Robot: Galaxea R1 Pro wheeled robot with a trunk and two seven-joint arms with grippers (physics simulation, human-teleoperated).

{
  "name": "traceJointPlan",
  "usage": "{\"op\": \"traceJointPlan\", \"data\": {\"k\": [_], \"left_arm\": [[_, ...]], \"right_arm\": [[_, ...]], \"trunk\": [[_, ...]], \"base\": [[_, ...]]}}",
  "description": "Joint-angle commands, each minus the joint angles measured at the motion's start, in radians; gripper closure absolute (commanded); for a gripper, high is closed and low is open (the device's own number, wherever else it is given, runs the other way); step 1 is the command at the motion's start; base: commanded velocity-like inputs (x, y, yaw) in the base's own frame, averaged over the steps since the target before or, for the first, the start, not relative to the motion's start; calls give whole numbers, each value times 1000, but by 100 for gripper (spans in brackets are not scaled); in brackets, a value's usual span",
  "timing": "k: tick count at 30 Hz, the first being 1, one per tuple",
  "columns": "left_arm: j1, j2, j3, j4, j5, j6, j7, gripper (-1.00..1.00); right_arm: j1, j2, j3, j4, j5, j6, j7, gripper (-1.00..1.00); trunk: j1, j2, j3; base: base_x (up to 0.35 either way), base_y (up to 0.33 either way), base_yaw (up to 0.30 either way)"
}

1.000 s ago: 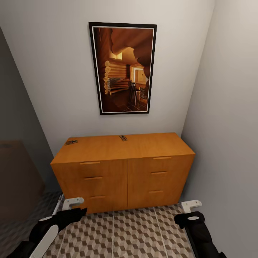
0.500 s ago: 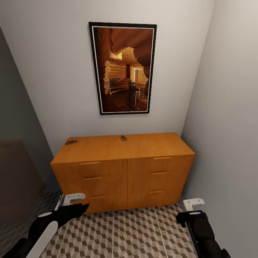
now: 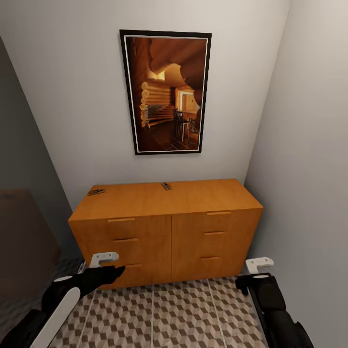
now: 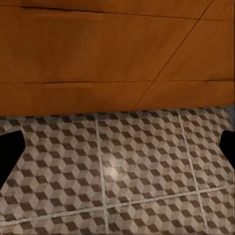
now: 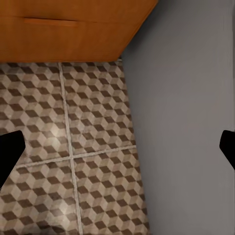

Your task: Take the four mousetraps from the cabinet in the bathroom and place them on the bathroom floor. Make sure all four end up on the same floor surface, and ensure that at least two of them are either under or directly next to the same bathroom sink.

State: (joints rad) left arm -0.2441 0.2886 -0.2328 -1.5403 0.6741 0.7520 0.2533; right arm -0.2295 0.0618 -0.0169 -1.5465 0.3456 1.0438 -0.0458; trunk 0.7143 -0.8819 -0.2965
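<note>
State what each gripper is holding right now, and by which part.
Nothing. The left gripper and right gripper are both open over the bathroom floor; two mousetraps lie on the cabinet.

Narrow alcove bounded by plain grey-white walls (image 3: 77, 96), hung with a black-framed picture (image 3: 166, 92) of a log interior, floored in cube-pattern tiles (image 3: 183, 314), evenly and softly lit.

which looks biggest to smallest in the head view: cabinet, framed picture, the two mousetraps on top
1. cabinet
2. framed picture
3. The two mousetraps, left and middle: both tiny and look alike, so unranked.
</note>
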Motion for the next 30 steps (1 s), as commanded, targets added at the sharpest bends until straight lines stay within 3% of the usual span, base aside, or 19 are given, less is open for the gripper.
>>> {"op": "traceJointPlan", "data": {"k": [1,14,30], "left_arm": [[-8,1,-2,-1,10,6,1,-100],[-90,0,-2,-2,10,88,-118,-100],[-98,1,-2,-3,8,115,-138,-100]], "right_arm": [[-6,1,-1,-1,-5,3,-5,-100],[-67,0,0,-2,-5,3,16,-100],[-129,0,0,-5,-4,3,29,-100]], "trunk": [[0,-1,-1],[0,-1,-1],[0,-1,-1]], "base": [[0,0,0],[0,0,0],[0,0,0]]}}
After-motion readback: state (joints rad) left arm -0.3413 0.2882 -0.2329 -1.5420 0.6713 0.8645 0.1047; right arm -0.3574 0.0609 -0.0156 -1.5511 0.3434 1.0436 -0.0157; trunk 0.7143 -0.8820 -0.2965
